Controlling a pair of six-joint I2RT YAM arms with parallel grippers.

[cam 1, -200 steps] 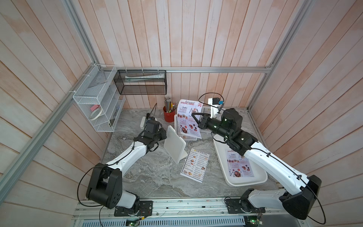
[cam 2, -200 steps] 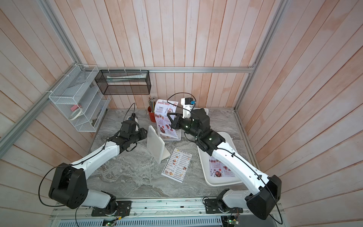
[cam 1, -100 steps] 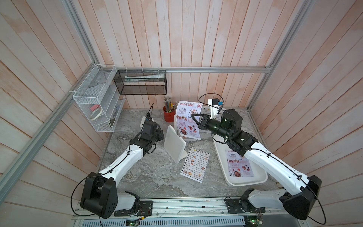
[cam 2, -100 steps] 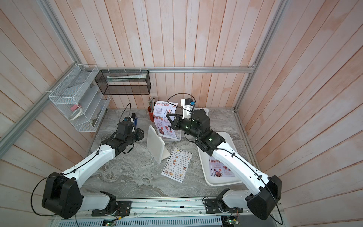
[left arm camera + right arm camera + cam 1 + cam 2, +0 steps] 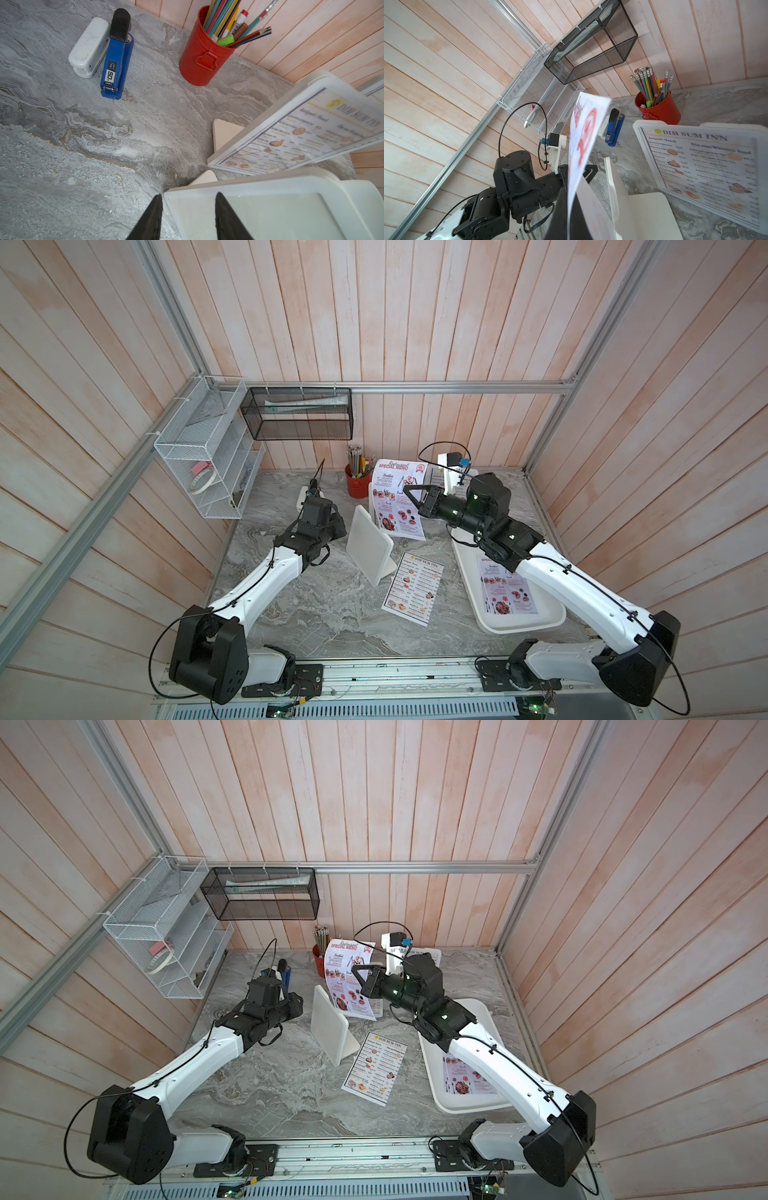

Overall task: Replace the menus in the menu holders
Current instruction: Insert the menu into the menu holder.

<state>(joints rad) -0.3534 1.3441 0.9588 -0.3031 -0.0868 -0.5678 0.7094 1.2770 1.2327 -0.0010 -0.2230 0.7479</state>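
Observation:
An empty white menu holder (image 5: 369, 545) (image 5: 330, 1028) stands mid-table. My left gripper (image 5: 188, 207) (image 5: 337, 526) is open, its fingertips (image 5: 225, 216) in the air beside that holder. My right gripper (image 5: 569, 209) (image 5: 409, 494) is shut on a lilac SPECIAL MENU sheet (image 5: 398, 506) (image 5: 584, 143), held upright just behind the empty holder. A second menu holder (image 5: 699, 164) (image 5: 301, 133) with a DIM SUM INN menu stands behind the sheet. A loose DIM SUM INN menu (image 5: 413, 587) lies flat on the table. A third holder (image 5: 428, 956) is mostly hidden behind my right arm.
A white tray (image 5: 544, 616) at the right holds another SPECIAL MENU sheet (image 5: 508, 591). A red pencil cup (image 5: 202, 60), a blue stapler (image 5: 116, 60) and a white one (image 5: 89, 47) stand at the back. Wire racks (image 5: 208, 456) hang on the wall.
My left arm has shifted its pose, its gripper staying beside the empty holder. The held sheet has come down slightly.

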